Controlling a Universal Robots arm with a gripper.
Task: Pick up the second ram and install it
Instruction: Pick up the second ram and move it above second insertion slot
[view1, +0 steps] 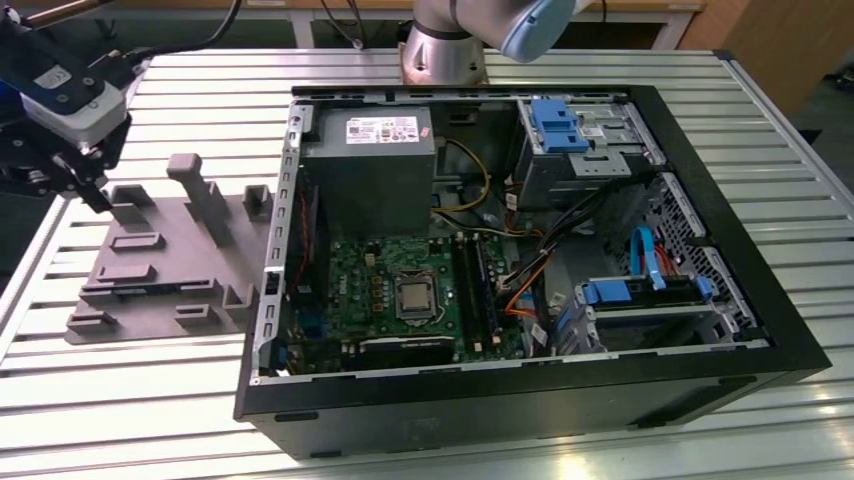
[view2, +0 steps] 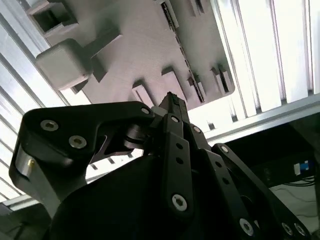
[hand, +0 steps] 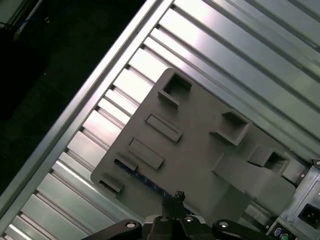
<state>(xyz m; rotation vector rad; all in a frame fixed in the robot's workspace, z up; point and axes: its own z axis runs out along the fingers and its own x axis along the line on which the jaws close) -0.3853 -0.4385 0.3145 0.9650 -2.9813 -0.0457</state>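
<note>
The second ram (hand: 142, 178) stands on edge in a groove of the grey fixture plate (hand: 200, 145), showing as a thin dark blue strip. In the second wrist view the ram (view2: 182, 50) runs along the plate's edge. My gripper (view1: 80, 185) hangs above the table at the exterior view's left, just off the plate's far left corner and well above it. Its black fingers meet at the tip (hand: 177, 196) with nothing between them. The gripper (view2: 171, 100) is apart from the ram.
An open black computer case (view1: 534, 400) lies at the exterior view's right, with the green motherboard (view1: 387, 265), long black slots (view1: 470, 290), grey power-supply box (view1: 370, 165) and blue drive brackets (view1: 554, 125). The fixture plate (view1: 160, 270) carries upright posts (view1: 200, 195). The slatted metal table's edge (hand: 90, 85) is close.
</note>
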